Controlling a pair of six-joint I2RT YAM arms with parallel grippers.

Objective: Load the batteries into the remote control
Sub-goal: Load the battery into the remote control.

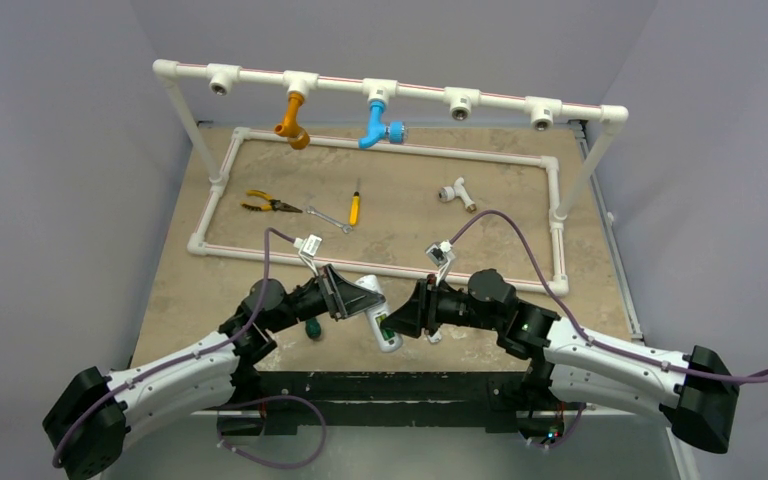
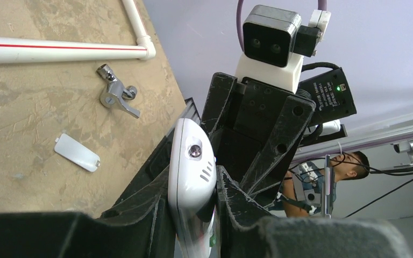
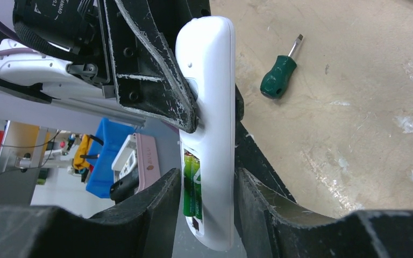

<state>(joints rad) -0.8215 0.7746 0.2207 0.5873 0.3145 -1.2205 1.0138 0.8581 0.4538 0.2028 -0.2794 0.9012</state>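
Right wrist view shows the remote control standing on end at centre. Its open back faces frame left, so the green batteries show in the recess at lower centre. The left claw is clenched on the remote's upper half, apparently to hold it steady above the table. The right claw straddles the battery end, probably to press them home. Whether its fingers actually bear on anything, I cannot tell. The keypad side is hidden, and black fingers cover part of the recess, so how well the batteries are seated is unclear.
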